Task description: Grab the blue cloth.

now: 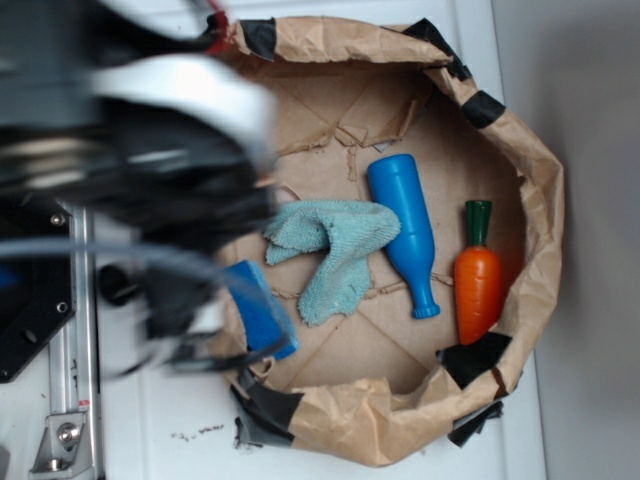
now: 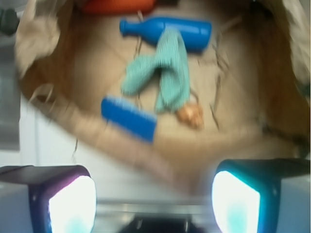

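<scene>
The blue cloth [image 1: 335, 250] [image 2: 167, 77] is a light teal terry towel, crumpled in the middle of the brown paper basin. My gripper [image 2: 153, 194] hangs above the basin's near rim, well short of the cloth. Its two pale fingers [image 2: 72, 204] stand wide apart with nothing between them. In the exterior view the arm [image 1: 150, 170] is a dark blur at the left, and the fingertips cannot be made out there.
A glossy blue bottle [image 1: 405, 230] [image 2: 167, 30] lies just beyond the cloth. A deep-blue sponge block [image 1: 260, 310] [image 2: 129, 118] sits near the rim [image 1: 340, 420]. A toy carrot [image 1: 478, 275] lies at the far wall. A small tan object [image 2: 190, 115] rests beside the cloth.
</scene>
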`<state>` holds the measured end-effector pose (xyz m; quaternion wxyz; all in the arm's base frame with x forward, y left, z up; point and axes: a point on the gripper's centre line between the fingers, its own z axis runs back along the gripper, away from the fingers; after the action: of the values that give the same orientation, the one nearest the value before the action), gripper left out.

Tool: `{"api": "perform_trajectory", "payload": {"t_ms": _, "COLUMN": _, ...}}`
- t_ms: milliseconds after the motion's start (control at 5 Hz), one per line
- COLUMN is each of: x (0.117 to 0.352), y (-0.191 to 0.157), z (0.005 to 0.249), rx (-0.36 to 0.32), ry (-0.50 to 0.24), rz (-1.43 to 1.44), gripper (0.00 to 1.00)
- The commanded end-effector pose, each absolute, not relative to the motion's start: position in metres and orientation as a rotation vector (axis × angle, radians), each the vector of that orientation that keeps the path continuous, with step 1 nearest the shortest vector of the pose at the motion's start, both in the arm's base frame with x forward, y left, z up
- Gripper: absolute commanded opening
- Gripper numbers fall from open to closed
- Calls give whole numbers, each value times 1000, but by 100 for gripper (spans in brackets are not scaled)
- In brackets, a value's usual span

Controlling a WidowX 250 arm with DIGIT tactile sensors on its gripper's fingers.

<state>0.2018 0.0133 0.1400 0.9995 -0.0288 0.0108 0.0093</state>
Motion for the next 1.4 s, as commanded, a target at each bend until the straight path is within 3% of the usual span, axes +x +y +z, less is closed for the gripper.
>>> {"api": "perform_trajectory", "payload": {"t_ms": 0, "x": 258, "y": 24, "z": 81, "rx": -26, "ry": 66, "rz": 23, "gripper": 100}}
{"api": "perform_trajectory", "payload": {"t_ms": 200, "x": 271, "y": 12, "z": 49, "rx": -35, "ry": 83, "rz": 32, "gripper": 100}}
{"api": "perform_trajectory", "payload": {"t_ms": 400, "x": 286, "y": -4, "z": 42, "rx": -120, "ry": -39, "rz": -11, "gripper": 100}}
{"api": "perform_trajectory", "payload": {"t_ms": 600, "x": 286, "y": -18, "z": 17, "rx": -105, "ry": 15, "rz": -39, "gripper": 0}}
{"api": "perform_trajectory", "payload": {"t_ms": 800, "x": 275, "y": -27, "z": 15, "rx": -80, "ry": 31, "rz": -66, "gripper": 0}}
{"api": "perform_trajectory", "payload": {"t_ms": 1000, "x": 271, "y": -24, "z": 28, "rx": -82, "ry": 15, "rz": -66, "gripper": 0}}
{"api": "perform_trajectory", "payload": {"t_ms": 1200, "x": 258, "y": -5, "z": 77, "rx": -2, "ry": -21, "rz": -26, "gripper": 0}}
